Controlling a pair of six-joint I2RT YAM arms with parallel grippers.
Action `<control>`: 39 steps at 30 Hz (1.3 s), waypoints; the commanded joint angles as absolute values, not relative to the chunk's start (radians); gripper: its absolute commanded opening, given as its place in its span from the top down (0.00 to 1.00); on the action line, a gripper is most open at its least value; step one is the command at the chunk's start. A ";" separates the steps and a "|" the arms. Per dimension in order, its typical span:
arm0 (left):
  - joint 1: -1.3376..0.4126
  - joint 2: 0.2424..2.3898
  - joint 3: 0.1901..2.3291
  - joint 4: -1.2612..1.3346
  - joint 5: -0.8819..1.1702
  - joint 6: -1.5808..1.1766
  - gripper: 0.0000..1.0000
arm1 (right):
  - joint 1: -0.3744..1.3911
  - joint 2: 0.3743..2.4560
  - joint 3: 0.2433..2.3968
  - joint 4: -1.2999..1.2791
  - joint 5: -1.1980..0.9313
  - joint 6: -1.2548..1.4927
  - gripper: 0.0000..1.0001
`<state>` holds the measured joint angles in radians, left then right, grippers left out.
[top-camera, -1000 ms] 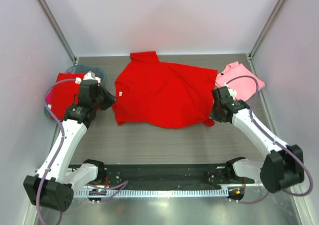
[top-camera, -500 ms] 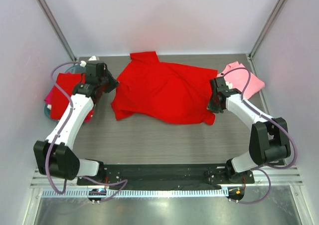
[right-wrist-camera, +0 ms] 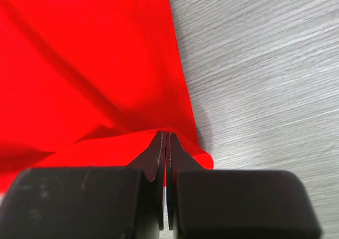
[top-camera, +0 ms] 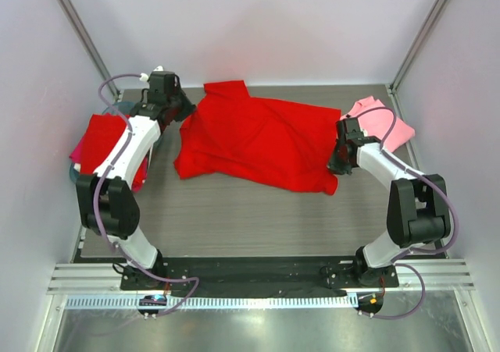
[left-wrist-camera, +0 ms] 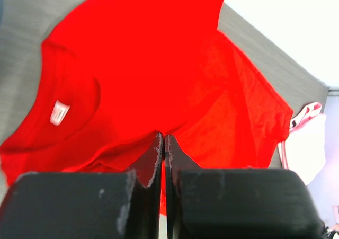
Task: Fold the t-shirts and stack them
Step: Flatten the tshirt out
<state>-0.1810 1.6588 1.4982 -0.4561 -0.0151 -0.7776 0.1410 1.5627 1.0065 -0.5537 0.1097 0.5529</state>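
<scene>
A bright red t-shirt (top-camera: pixel 258 141) lies spread across the middle of the table, crew neck and white label (left-wrist-camera: pixel 59 112) towards the left. My left gripper (top-camera: pixel 186 112) is shut on its left edge near the shoulder, and red cloth shows pinched between the fingers in the left wrist view (left-wrist-camera: pixel 162 138). My right gripper (top-camera: pixel 334 163) is shut on the shirt's right hem (right-wrist-camera: pixel 167 134). A folded light pink t-shirt (top-camera: pixel 383 122) lies at the back right. More red and magenta shirts (top-camera: pixel 101 145) sit in the basin at the left.
A teal basin (top-camera: pixel 139 112) stands at the back left, mostly covered by shirts. White enclosure walls close in at the back and both sides. Bare grey tabletop (top-camera: pixel 258 219) lies in front of the red shirt.
My left gripper has moved away from me towards the back and slightly right, dragging the shirt's left edge with it. My right gripper has shifted slightly back, still holding the hem. The shirt's near edge has slid back.
</scene>
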 commanded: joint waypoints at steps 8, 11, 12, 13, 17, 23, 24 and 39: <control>-0.176 1.819 1.695 -0.403 0.040 -0.761 1.00 | 0.094 1.603 1.077 -0.509 0.069 0.529 0.99; -0.176 1.845 1.724 -0.405 0.044 -0.764 1.00 | 0.089 1.605 1.086 -0.509 0.066 0.529 0.99; -0.176 1.851 1.739 -0.405 0.048 -0.764 1.00 | 0.084 1.600 1.089 -0.509 0.066 0.529 0.99; -0.176 1.862 1.746 -0.406 0.051 -0.762 1.00 | 0.083 1.589 1.089 -0.508 0.066 0.529 0.99; -0.176 1.887 1.778 -0.407 0.061 -0.762 1.00 | 0.061 1.563 1.088 -0.505 0.071 0.531 0.99; -0.176 1.937 1.839 -0.414 0.081 -0.773 1.00 | 0.034 1.540 1.081 -0.494 0.071 0.532 0.99; -0.176 1.943 1.850 -0.414 0.084 -0.773 1.00 | 0.029 1.539 1.081 -0.491 0.069 0.535 0.99; -0.137 1.818 1.737 -0.426 0.009 -0.836 1.00 | 0.115 1.676 1.129 -0.436 -0.120 0.522 0.99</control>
